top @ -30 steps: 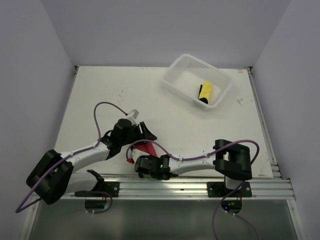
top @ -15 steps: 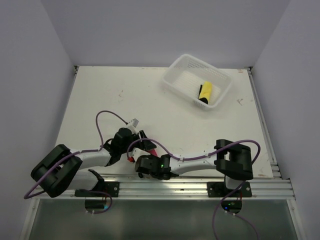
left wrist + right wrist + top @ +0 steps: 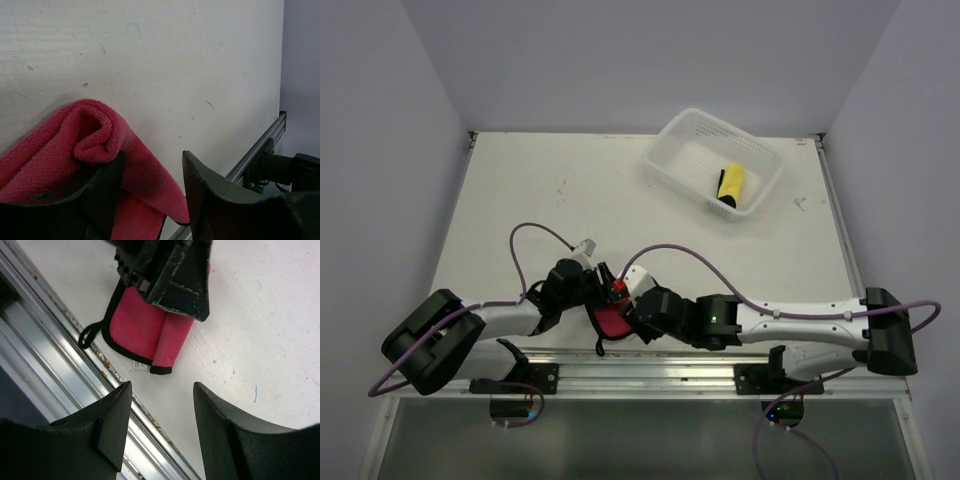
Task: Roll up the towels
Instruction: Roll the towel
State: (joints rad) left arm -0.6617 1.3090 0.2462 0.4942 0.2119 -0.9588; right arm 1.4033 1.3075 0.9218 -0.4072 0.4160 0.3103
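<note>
A red terry-cloth towel with black edging (image 3: 613,322) is lying at the near edge of the white tabletop (image 3: 620,190), just beside the ribbed aluminium rail (image 3: 700,375) that is running along the front. The right wrist view is showing the towel (image 3: 135,327) partly rolled: one end is curled into a short cylinder and the flat remainder is reaching back under the other arm's black finger (image 3: 185,295), while a black hanging loop is trailing toward the rail (image 3: 50,325). The left gripper (image 3: 603,287) is hanging low over the towel with its fingers spread apart. In its own camera the rolled fold of the towel (image 3: 65,145) is bulging up just behind one finger (image 3: 100,200), and the gap of the left gripper (image 3: 152,156) is framing cloth and bare table rather than pinching anything. The right gripper (image 3: 640,310) is hovering just beside the towel on its right side. Its jaws are standing wide with nothing between them, as the right gripper (image 3: 162,385) is showing only tabletop in that gap. Well apart, at the far right of the table, a white perforated plastic basket (image 3: 660,150) is holding a rolled yellow towel with a black end (image 3: 731,185).
</note>
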